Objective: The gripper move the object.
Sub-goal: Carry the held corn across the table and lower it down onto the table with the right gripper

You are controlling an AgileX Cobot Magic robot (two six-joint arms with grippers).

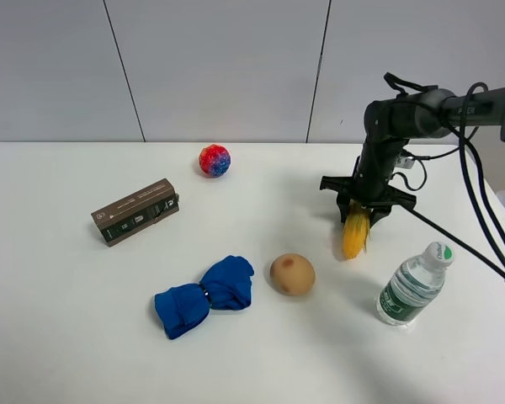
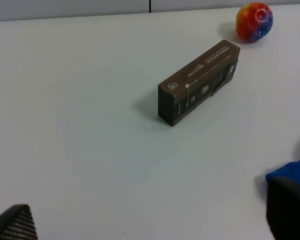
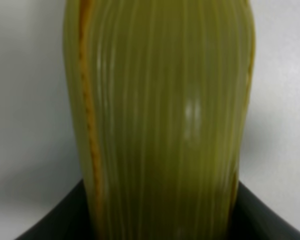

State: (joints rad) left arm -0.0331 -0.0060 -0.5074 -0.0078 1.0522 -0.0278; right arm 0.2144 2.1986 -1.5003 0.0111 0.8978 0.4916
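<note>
The ear of corn (image 1: 356,229) lies in my right gripper (image 1: 364,207) on the right side of the table, with its yellow end pointing to the front. The gripper's jaws are shut on its husk end. In the right wrist view the green husk (image 3: 160,115) fills the frame between the black fingers. My left gripper (image 2: 150,225) is open and empty; only its two fingertips (image 2: 15,224) show at the frame's edge, well above bare table near the brown box. The left gripper is out of the exterior high view.
A brown box (image 1: 135,210) (image 2: 200,82) lies at the left. A red and blue ball (image 1: 215,160) (image 2: 254,21) sits behind it. A blue cloth bundle (image 1: 204,295) (image 2: 292,172) and a tan ball (image 1: 292,273) lie in front. A water bottle (image 1: 412,284) stands just right of the corn.
</note>
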